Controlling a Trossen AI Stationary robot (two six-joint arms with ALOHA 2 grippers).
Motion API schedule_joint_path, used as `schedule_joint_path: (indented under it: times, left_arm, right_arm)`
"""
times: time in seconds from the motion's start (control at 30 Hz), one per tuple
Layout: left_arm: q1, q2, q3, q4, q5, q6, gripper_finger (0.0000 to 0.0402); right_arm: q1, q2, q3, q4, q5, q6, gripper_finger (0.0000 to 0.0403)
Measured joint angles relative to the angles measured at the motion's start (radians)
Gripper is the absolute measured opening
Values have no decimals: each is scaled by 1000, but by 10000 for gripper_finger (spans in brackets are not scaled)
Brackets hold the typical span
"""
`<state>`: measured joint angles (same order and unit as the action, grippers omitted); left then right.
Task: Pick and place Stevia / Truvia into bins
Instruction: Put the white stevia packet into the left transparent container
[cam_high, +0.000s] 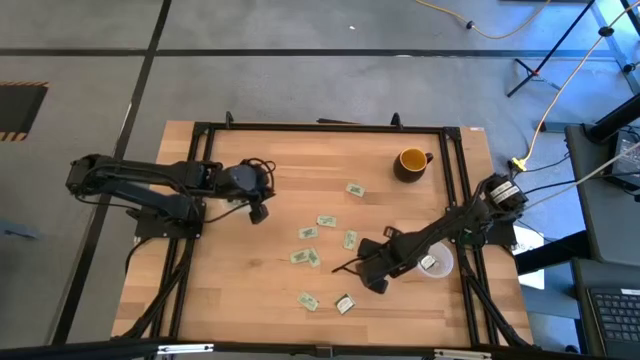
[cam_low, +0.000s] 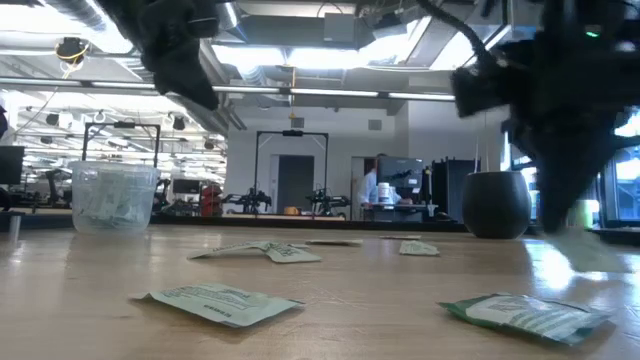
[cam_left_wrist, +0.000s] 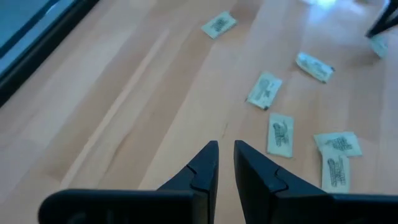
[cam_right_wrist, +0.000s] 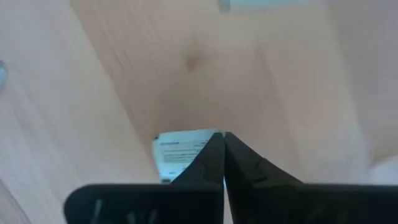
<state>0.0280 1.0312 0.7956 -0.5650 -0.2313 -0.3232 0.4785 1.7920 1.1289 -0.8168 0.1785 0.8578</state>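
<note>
Surface: wooden surface (cam_high: 250, 300) is carrying scattered packets (cam_high: 307, 232).
Right gripper (cam_right_wrist: 222, 138): fingers are clenching one packet (cam_right_wrist: 177, 152), apparently by its edge (blurred view).
Left gripper (cam_left_wrist: 225, 148): hovering, fingers nearly closed, empty.
Bin (cam_high: 436, 264): sitting beside the right arm.
Risk: the thin edge grip is inviting a slip during carrying.

Pale wood table (cam_high: 250, 290) with smooth satin grain, matt paper packets (cam_high: 308, 232) printed green and white, translucent plastic cup (cam_low: 115, 197), black mug with glossy yellow inside (cam_high: 411, 161), matt black plastic fingers (cam_left_wrist: 205, 168), black metal frame (cam_high: 320, 128) round the table
</note>
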Motion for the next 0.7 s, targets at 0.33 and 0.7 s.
schedule_joint_path:
  times: [0.33,0.7]
  left_arm:
    - [-49,188,-42,275,96,93,47]
    - [-81,414,-56,707,211,223,79]
  right_arm:
    - [-28,-3,110,-29,219,-212,2]
    - [-47,-5,246,-30,520,-371,1]
